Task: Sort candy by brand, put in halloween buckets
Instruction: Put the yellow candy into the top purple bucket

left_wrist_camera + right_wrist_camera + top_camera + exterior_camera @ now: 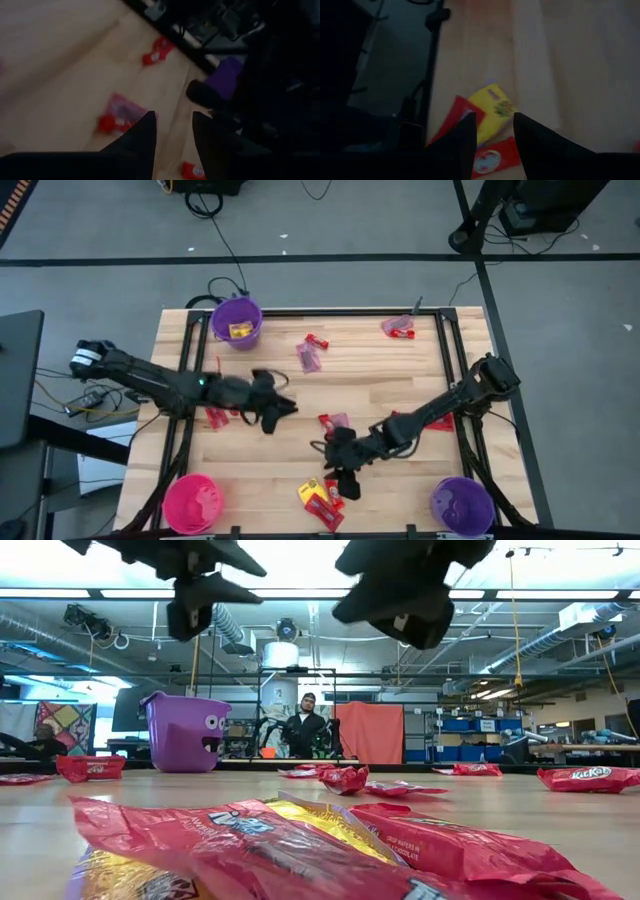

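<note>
Nearest the worktop's (400, 375) front edge lies a yellow-and-red candy pile (321, 502), above it the right gripper (345, 480) with fingers parted and empty, farther back the left gripper (277, 413), likewise parted, and beyond a purple bucket (236, 322).

Purple buckets (237, 321), pink bucket (192, 502), red-yellow candy (321, 497).

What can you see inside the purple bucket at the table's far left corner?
The high view shows the purple bucket holding one yellow packet on its floor. Anything against its near wall is hidden by the rim.
</note>
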